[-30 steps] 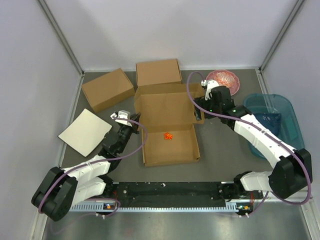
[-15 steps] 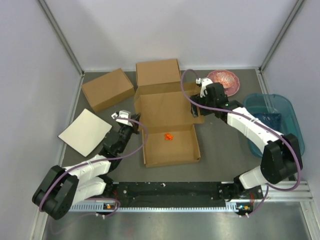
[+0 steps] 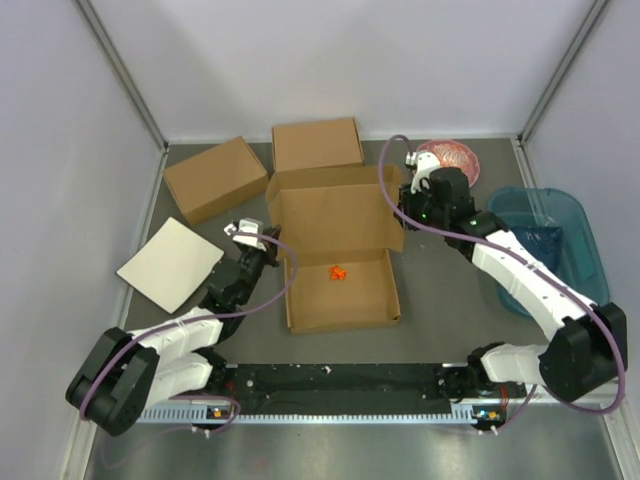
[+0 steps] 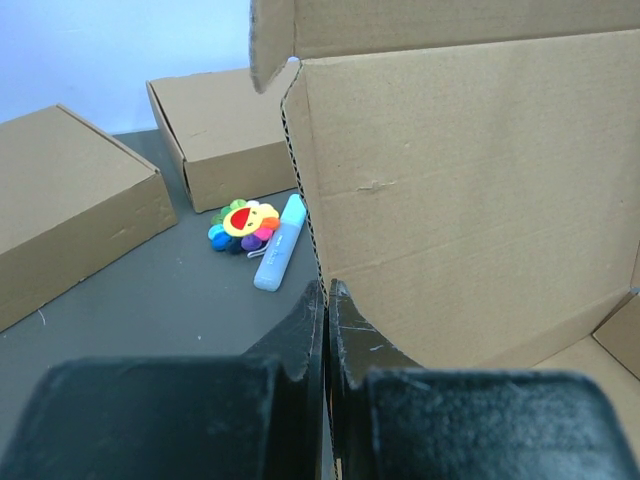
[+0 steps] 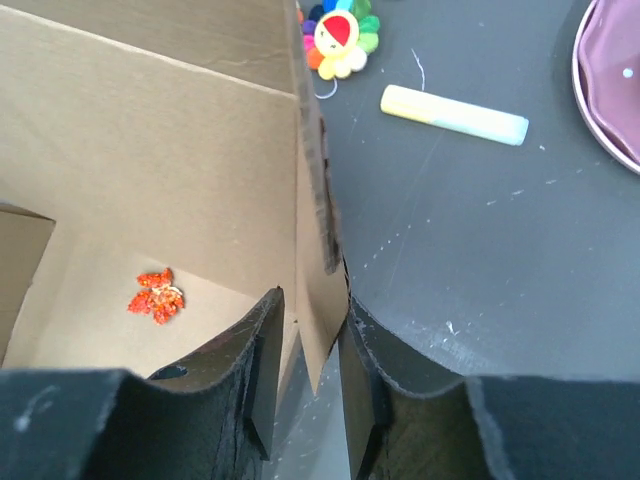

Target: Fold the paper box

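Observation:
The paper box [image 3: 340,292] lies open in the middle of the table, its lid panel [image 3: 335,215] standing up at the back. A small orange thing [image 3: 337,271] rests on the box floor. My left gripper [image 3: 272,250] is shut on the left edge of the raised cardboard [image 4: 440,200]; its tips [image 4: 327,290] pinch the corrugated edge. At the lid's right side, my right gripper [image 3: 400,215] straddles the side flap [image 5: 318,250]. In the right wrist view the gripper [image 5: 312,300] is narrowly open, the flap slanting between the jaws and touching the right finger [image 5: 365,330].
Two formed brown boxes [image 3: 216,178] [image 3: 317,145] stand at the back left. An off-white board [image 3: 170,263] lies at the left. A pink bowl [image 3: 447,158] and a blue bin [image 3: 545,240] are on the right. A flower toy [image 4: 240,222] and a pale tube [image 4: 278,257] lie behind the lid.
The right gripper has swung back slightly and its jaws have narrowed around the lid's right flap. The left gripper has kept its hold and place.

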